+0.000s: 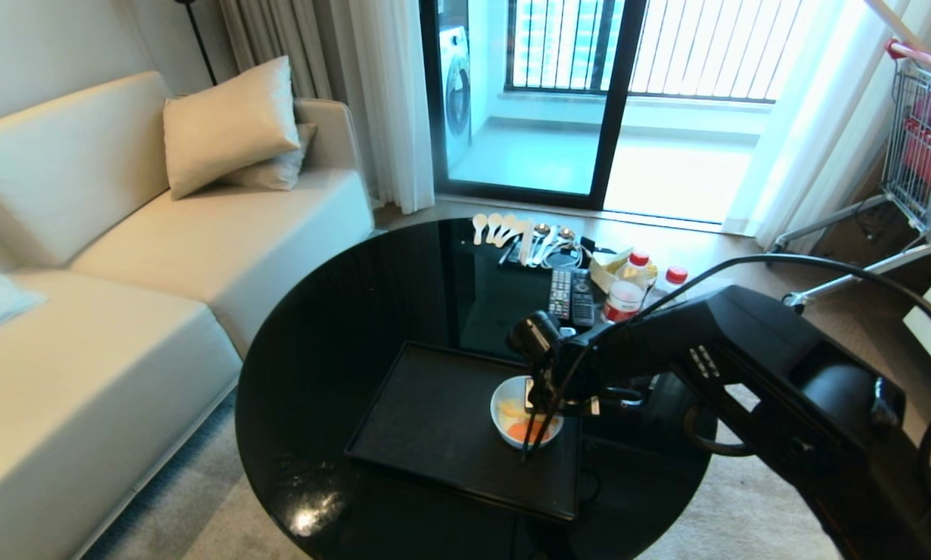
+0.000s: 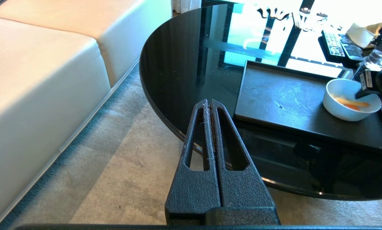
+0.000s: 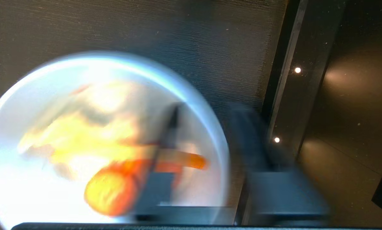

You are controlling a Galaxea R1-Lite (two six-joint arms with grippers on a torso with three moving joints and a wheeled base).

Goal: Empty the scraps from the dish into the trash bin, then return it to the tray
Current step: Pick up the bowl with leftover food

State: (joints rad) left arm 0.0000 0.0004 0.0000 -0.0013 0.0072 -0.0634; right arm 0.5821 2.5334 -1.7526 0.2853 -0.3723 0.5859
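Observation:
The dish (image 1: 512, 412) (image 2: 340, 110), a small white bowl, sits at the right end of the black tray (image 1: 434, 420) (image 2: 280, 95) on the round black table. Orange slices and pale yellow scraps (image 1: 529, 430) (image 3: 108, 188) lie inside it. My right gripper (image 1: 533, 447) (image 3: 209, 108) points down over the dish's right side, open, with one finger inside the bowl and the other outside, straddling the rim. The dish (image 3: 25, 95) rests on the tray (image 3: 178, 38). My left gripper (image 2: 209, 101) is shut and empty, parked low over the carpet beside the table edge. The trash bin is out of view.
Behind the tray on the table (image 1: 341, 327) lie two remotes (image 1: 572, 295), red-capped bottles (image 1: 627, 289) and a row of spoons (image 1: 512, 229). A cream sofa (image 1: 123, 311) stands to the left and a shopping cart (image 1: 928, 132) at the far right.

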